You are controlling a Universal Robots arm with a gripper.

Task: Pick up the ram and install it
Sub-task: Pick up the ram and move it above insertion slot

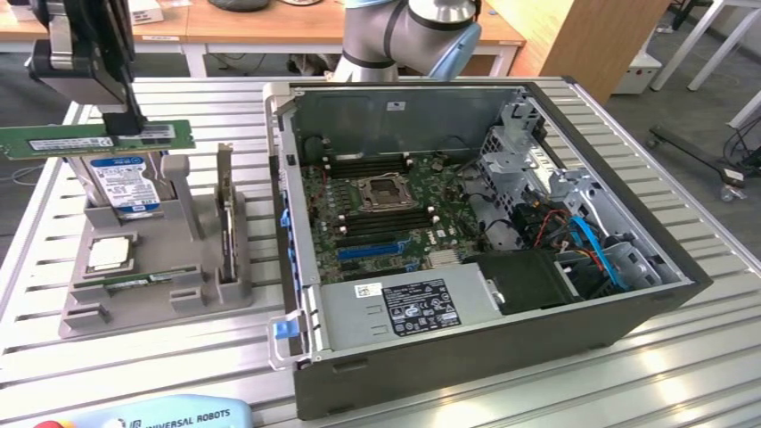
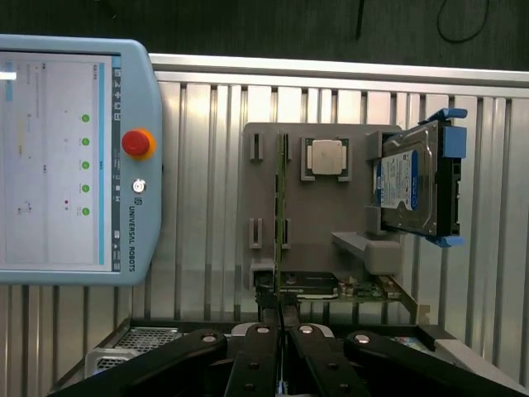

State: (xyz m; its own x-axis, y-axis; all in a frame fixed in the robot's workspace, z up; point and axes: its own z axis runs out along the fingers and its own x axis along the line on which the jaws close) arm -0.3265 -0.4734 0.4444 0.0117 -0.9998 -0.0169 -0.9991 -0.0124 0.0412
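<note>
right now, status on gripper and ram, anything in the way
Gripper shut on the ram, held above the grey holder. Hard drive stands below it. Open computer case to the exterior view's right, ram not yet seated.

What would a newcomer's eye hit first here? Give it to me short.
At the exterior view's upper left, the end effector grips a green ram stick level above the gray holder, where a blue-labelled hard drive stands. The open computer case, motherboard exposed, takes the middle of the table.
</note>
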